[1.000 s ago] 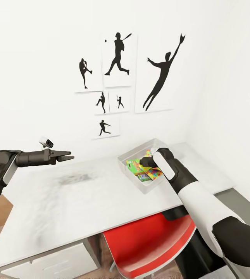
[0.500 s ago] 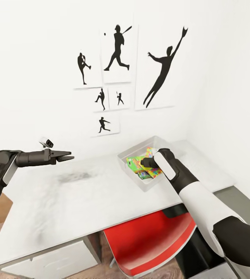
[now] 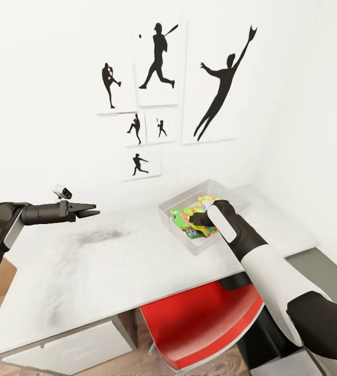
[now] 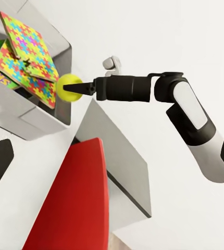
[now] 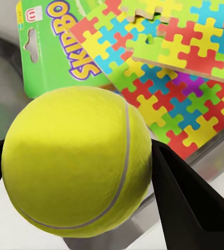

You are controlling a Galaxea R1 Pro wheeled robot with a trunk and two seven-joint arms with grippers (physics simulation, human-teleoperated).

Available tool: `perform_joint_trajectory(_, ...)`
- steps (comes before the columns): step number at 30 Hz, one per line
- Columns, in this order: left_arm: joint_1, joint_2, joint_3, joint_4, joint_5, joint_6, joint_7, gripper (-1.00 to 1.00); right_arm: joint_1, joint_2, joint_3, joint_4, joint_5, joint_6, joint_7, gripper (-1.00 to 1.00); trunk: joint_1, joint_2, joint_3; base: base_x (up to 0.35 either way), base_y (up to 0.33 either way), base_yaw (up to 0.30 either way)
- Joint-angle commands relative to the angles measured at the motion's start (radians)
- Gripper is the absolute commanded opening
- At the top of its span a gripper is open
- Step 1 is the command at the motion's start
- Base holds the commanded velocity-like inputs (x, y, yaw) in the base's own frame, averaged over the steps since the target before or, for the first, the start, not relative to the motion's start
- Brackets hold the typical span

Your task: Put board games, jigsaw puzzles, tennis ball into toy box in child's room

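Matte yellow-green tennis ball (image 5: 75, 164)

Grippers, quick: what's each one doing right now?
Left gripper: open, holding nothing, hovering above the table.
Right gripper: shut on the tennis ball, at the toy box that holds the jigsaw puzzles.

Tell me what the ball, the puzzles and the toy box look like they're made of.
The tennis ball looks like matte yellow-green felt with a pale curved seam. The jigsaw puzzles look like printed board; a tan edge shows thickness. The toy box looks like smooth light grey plastic, though a render leaves that open.
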Motion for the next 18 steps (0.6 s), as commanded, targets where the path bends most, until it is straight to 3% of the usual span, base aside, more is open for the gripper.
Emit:
perform_joint_trajectory(1, -0.001, 0.001, -0.004, 0.0, 0.003, 0.011, -0.003, 1.0, -0.001, 0.0, 0.003, -0.001, -0.013, 0.0, -0.012, -1.0, 0.001, -0.002, -0.004, 0.0, 0.0, 0.0)
perform_joint_trajectory(18, -0.001, 0.001, -0.004, 0.0, 0.003, 0.011, -0.003, 1.0, -0.001, -0.002, 0.003, -0.001, -0.013, 0.0, -0.012, -1.0, 0.001, -0.002, -0.032, 0.0, 0.0, 0.0)
